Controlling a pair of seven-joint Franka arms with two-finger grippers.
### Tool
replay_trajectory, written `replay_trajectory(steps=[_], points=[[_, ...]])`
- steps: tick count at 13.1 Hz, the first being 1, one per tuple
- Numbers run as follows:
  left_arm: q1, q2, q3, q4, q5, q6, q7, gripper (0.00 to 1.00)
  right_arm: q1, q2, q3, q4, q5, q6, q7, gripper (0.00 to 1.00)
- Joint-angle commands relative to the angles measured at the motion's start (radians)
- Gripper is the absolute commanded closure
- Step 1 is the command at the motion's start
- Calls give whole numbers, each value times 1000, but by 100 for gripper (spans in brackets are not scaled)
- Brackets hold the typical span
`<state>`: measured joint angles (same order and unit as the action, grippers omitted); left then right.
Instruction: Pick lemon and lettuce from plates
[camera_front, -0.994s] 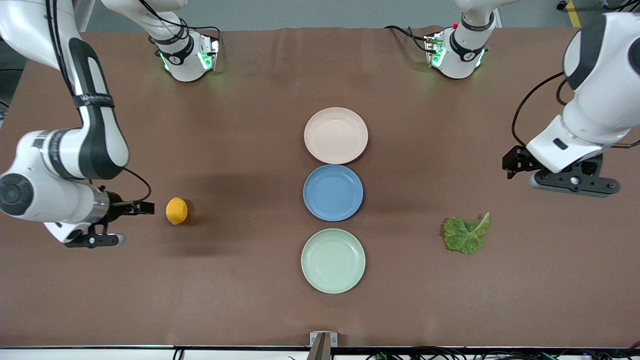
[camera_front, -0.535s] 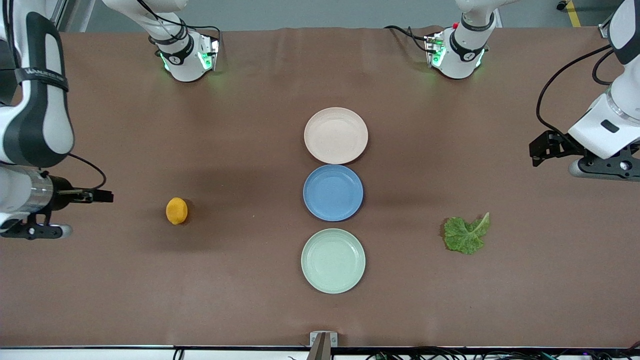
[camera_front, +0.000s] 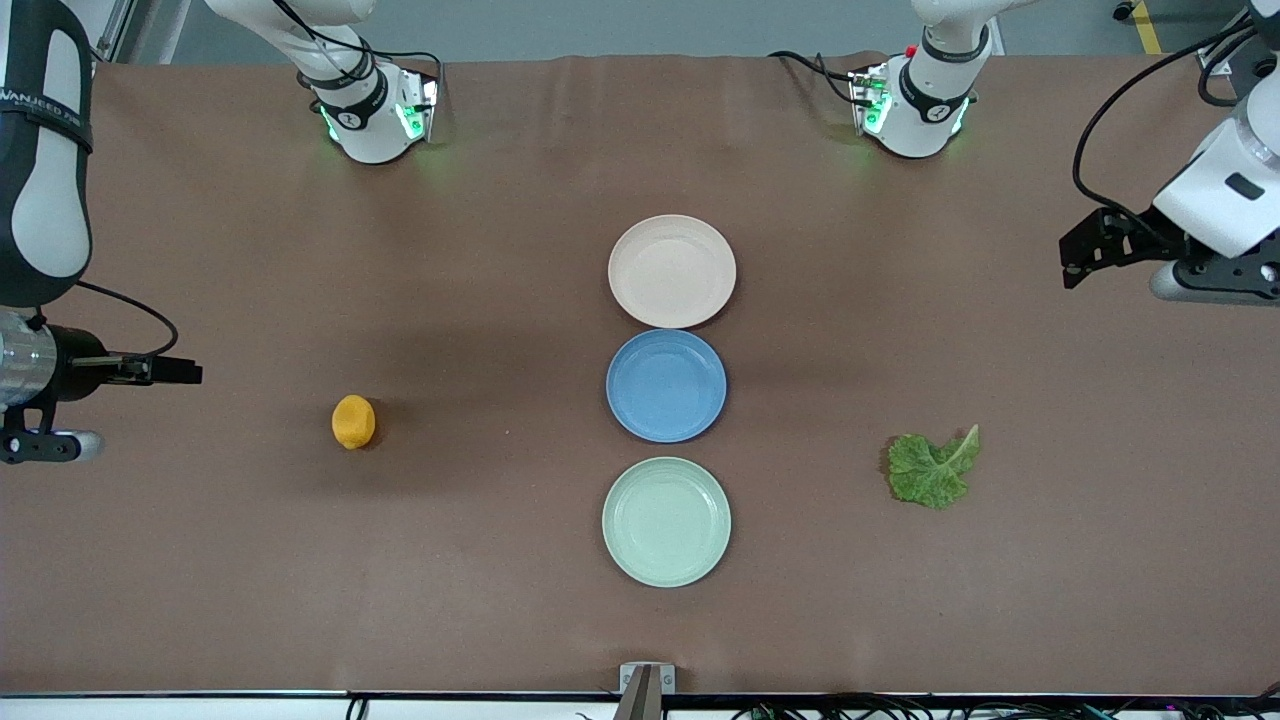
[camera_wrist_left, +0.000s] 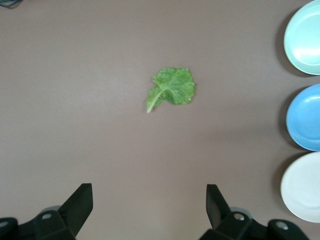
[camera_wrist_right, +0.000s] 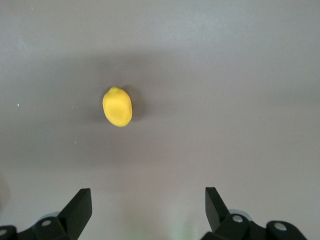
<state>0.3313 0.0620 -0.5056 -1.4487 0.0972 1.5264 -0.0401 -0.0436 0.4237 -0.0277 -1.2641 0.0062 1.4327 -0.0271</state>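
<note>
The lemon (camera_front: 353, 421) lies on the bare table toward the right arm's end, also in the right wrist view (camera_wrist_right: 117, 106). The lettuce (camera_front: 932, 468) lies on the table toward the left arm's end, also in the left wrist view (camera_wrist_left: 172, 87). The beige-pink plate (camera_front: 672, 270) and the mint green plate (camera_front: 666, 521) hold nothing. My right gripper (camera_front: 40, 445) is open and empty (camera_wrist_right: 148, 200), up over the table's end, apart from the lemon. My left gripper (camera_front: 1215, 285) is open and empty (camera_wrist_left: 149, 200), up over the other end, apart from the lettuce.
A blue plate (camera_front: 666, 385) sits between the two pale plates, with nothing on it. The three plates form a line down the table's middle. The arm bases (camera_front: 375, 115) (camera_front: 915, 105) stand along the table's edge farthest from the front camera.
Both arms have drawn outward toward their ends of the table. The right gripper has moved away from the lemon, the left away from the lettuce. Lemon and lettuce have not moved.
</note>
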Motion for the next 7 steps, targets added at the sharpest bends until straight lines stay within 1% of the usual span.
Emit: replay_trajectory(steps=[1,2,3,4,5,7], points=[[-96,-69,102,-45,-34,-17,-9,0,-13,-48,8,-18,12,-18,4,0],[-162,-95,177,-70,-46,-17,-11,0,-10,-69,8,-38,12,-11,4,0],[-191,-122,215,-102,-78,-17,-30,0,-7,-103,9,-76,12,24,4,0],[-230,-135,254,-123,-100,-19,-76,0,-5,-150,9,-146,11,82,3,0],[-288,-136,312,-124,-100,-20,-86,0,2,-193,9,-206,11,142,3,0],[-302,-137,322,-127,-102,-20,-102,0,13,-259,6,-294,8,215,0,0]])
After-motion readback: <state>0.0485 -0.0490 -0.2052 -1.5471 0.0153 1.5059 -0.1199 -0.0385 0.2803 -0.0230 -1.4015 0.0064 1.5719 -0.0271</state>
